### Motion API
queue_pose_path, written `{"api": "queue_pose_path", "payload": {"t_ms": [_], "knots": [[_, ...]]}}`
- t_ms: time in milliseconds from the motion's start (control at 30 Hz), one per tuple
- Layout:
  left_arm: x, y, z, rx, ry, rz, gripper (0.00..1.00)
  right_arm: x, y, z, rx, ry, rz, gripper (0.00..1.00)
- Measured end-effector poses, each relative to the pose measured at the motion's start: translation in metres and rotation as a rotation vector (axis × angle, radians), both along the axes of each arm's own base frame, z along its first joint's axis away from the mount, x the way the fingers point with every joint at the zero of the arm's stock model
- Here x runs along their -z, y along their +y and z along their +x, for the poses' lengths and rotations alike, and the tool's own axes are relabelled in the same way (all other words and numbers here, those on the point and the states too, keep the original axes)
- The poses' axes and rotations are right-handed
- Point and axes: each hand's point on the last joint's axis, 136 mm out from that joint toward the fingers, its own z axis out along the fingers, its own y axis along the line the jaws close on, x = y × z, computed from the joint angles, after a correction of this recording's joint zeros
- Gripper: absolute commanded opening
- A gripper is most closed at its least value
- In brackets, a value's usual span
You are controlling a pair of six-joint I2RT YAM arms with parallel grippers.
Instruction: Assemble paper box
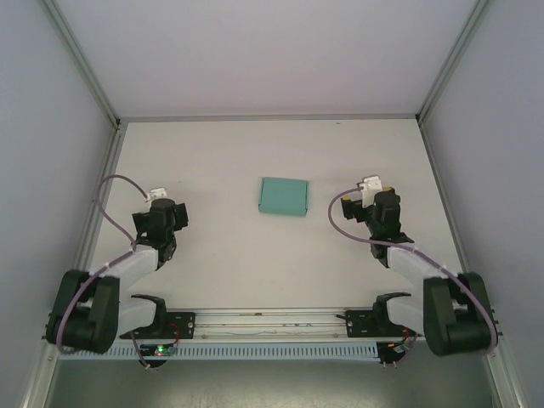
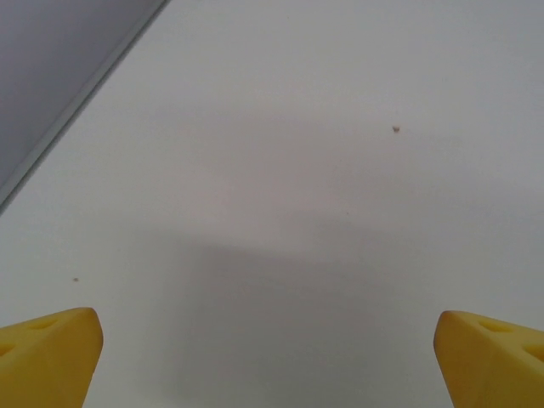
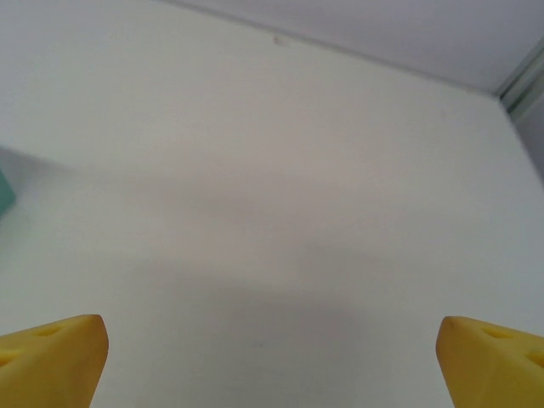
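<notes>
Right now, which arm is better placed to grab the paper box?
Right, likely. From above, the paper box lies nearer the right hand than the left hand, and its teal edge shows in the right wrist view. Both hands are open.

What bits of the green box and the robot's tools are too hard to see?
Top view: the paper box is too small to tell whether its flaps are tucked; its underside is hidden.
Right wrist view: the left edge cuts the paper box to a green sliver.
Wrist views: the bottom edge cuts off the yellow fingers of the left tool and right tool, leaving tips.
</notes>
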Motion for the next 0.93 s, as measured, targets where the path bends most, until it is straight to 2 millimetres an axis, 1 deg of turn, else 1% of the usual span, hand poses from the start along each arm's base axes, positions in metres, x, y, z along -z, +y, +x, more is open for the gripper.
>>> {"api": "queue_pose_path", "payload": {"t_ms": [67, 133, 200, 233, 267, 300, 333, 367, 400, 433, 467, 533, 633, 933], "knots": [[0.005, -0.004, 0.010, 0.033, 0.004, 0.009, 1.00, 0.011, -0.002, 0.008, 0.013, 0.007, 0.010, 0.98], [0.002, -0.010, 0.021, 0.074, -0.024, 0.005, 1.00, 0.017, -0.003, 0.012, 0.016, 0.007, 0.041, 0.98], [-0.006, -0.015, 0.034, 0.113, -0.093, -0.002, 1.00, 0.010, 0.001, 0.019, -0.003, -0.040, 0.073, 0.99], [-0.007, -0.016, 0.041, 0.124, -0.134, -0.004, 0.99, 0.004, 0.001, 0.022, -0.009, -0.074, 0.091, 0.98], [-0.007, -0.016, 0.047, 0.132, -0.175, -0.003, 1.00, 0.001, 0.000, 0.023, -0.013, -0.099, 0.106, 0.99], [0.002, -0.017, 0.050, 0.143, -0.171, -0.006, 1.00, 0.000, -0.002, 0.025, -0.008, -0.120, 0.121, 0.99], [0.013, -0.017, 0.048, 0.151, -0.140, -0.011, 1.00, 0.001, -0.006, 0.027, 0.006, -0.141, 0.135, 0.98], [0.018, -0.016, 0.045, 0.155, -0.121, -0.018, 1.00, 0.004, -0.009, 0.030, 0.016, -0.149, 0.146, 0.98], [0.017, -0.013, 0.047, 0.152, -0.133, -0.022, 1.00, 0.014, -0.013, 0.030, 0.033, -0.117, 0.159, 0.99], [0.015, -0.011, 0.049, 0.150, -0.139, -0.025, 1.00, 0.020, -0.015, 0.028, 0.045, -0.093, 0.166, 0.98], [0.012, -0.010, 0.052, 0.148, -0.143, -0.029, 1.00, 0.019, -0.017, 0.028, 0.058, -0.096, 0.172, 0.99], [0.003, -0.010, 0.058, 0.153, -0.184, -0.030, 1.00, 0.011, -0.020, 0.032, 0.075, -0.135, 0.177, 0.98], [-0.002, -0.013, 0.061, 0.165, -0.196, -0.035, 1.00, 0.008, -0.023, 0.033, 0.095, -0.147, 0.185, 0.98], [-0.003, -0.014, 0.061, 0.170, -0.200, -0.038, 1.00, 0.008, -0.025, 0.033, 0.109, -0.148, 0.188, 0.98]]}}
